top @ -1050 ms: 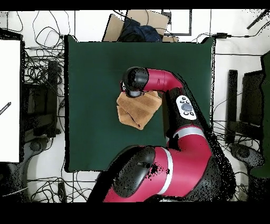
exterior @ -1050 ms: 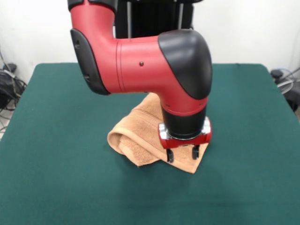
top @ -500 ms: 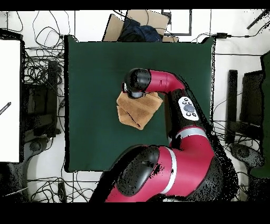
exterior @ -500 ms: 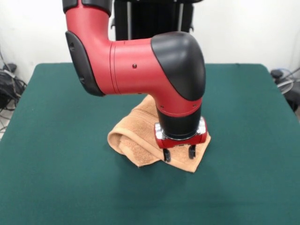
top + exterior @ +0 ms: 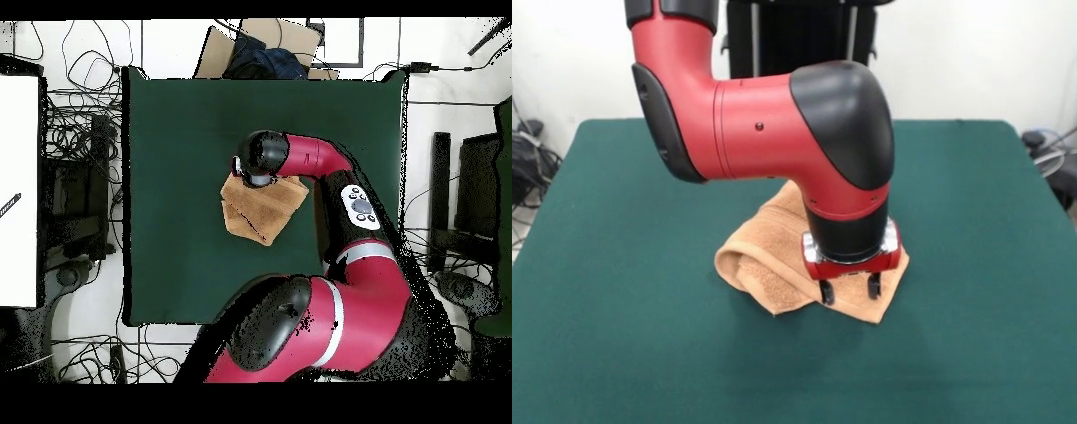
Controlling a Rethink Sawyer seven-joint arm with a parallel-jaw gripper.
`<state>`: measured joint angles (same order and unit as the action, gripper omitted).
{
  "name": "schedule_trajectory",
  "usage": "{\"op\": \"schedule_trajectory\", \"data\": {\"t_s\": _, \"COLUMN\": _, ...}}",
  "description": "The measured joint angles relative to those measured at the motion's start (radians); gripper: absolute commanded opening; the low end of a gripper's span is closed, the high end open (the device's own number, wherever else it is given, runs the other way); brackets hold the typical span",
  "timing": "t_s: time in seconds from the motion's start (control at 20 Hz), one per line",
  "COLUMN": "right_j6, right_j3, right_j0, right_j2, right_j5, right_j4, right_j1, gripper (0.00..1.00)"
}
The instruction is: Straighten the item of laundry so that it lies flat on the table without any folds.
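The item of laundry (image 5: 764, 265), a peach-orange towel, lies folded and bunched near the middle of the green table (image 5: 618, 336), with a rolled fold at its left side. In the overhead view the towel (image 5: 262, 210) shows as a folded wedge. My gripper (image 5: 849, 291) hangs just above the towel's near right corner, open, its two black fingers (image 5: 827, 294) spread apart with nothing between them. In the overhead view the black wrist (image 5: 256, 160) covers the gripper and the towel's far edge.
The red arm (image 5: 759, 115) reaches down over the table's middle and hides the towel's far part. Cables and equipment surround the table (image 5: 170, 120) in the overhead view, and a cardboard box (image 5: 262, 45) with dark cloth sits past the far edge.
The arm has shifted slightly to the left in the front view. The gripper has moved a little left over the towel's near right corner. The towel's shape is unchanged.
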<state>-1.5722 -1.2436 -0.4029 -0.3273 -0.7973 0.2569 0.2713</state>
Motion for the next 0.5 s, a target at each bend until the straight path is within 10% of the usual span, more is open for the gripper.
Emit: {"op": "schedule_trajectory", "data": {"t_s": 0.5, "right_j6": 0.000, "right_j3": -0.002, "right_j0": 0.001, "right_j2": 0.000, "right_j5": 0.013, "right_j4": 0.000, "right_j1": 0.000, "gripper": 1.00}}
